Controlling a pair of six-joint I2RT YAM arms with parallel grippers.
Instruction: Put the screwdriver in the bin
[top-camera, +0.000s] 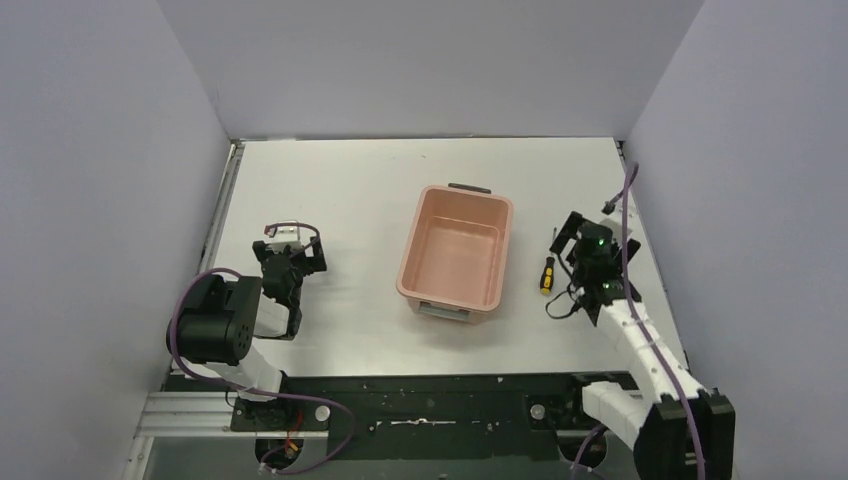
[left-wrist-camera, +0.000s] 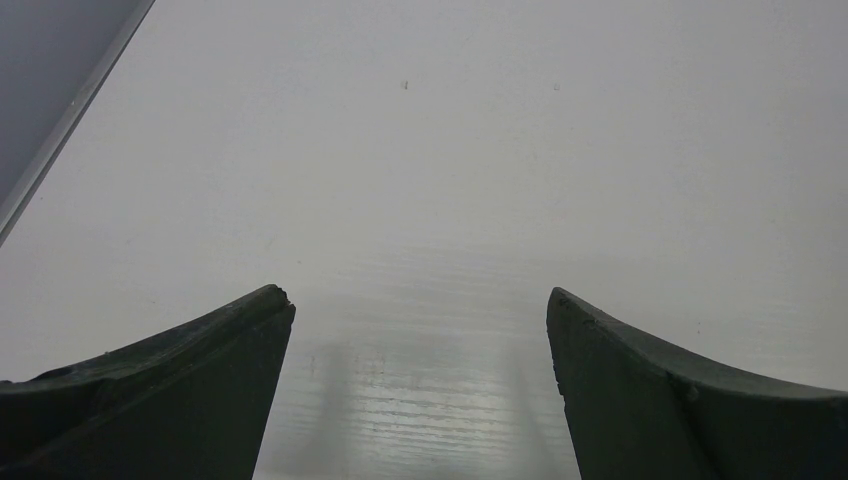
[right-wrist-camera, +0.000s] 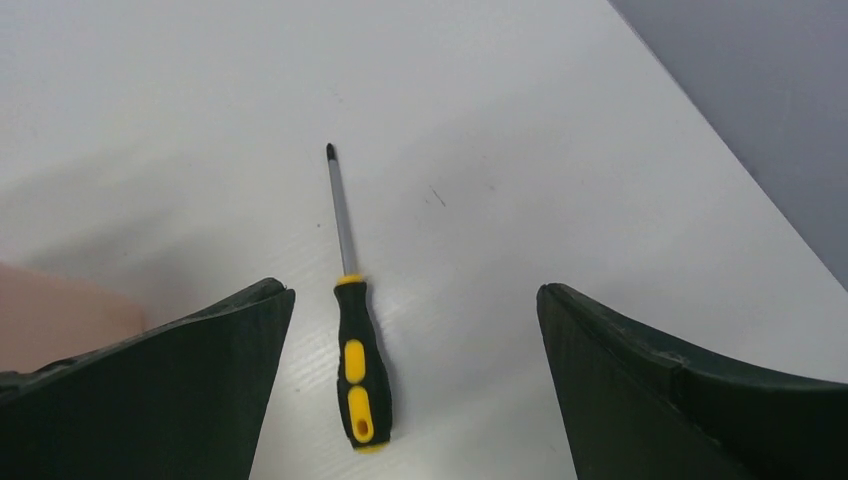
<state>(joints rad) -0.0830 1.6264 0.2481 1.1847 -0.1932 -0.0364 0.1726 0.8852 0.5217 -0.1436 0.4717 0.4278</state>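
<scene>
The screwdriver (top-camera: 546, 273), with a yellow-and-black handle and a thin shaft, lies flat on the table just right of the salmon-pink bin (top-camera: 455, 252). In the right wrist view the screwdriver (right-wrist-camera: 360, 368) lies between the open fingers, nearer the left one, shaft pointing away. My right gripper (top-camera: 572, 250) is open, hovering just right of the screwdriver; it also shows in the right wrist view (right-wrist-camera: 415, 293). A corner of the bin (right-wrist-camera: 60, 315) shows at the left there. My left gripper (top-camera: 292, 252) is open and empty over bare table left of the bin; it shows in the left wrist view (left-wrist-camera: 420, 295).
Grey walls enclose the table on the left, back and right. A metal rail (top-camera: 225, 205) runs along the table's left edge. The right arm's cable (top-camera: 627, 215) loops near the right wall.
</scene>
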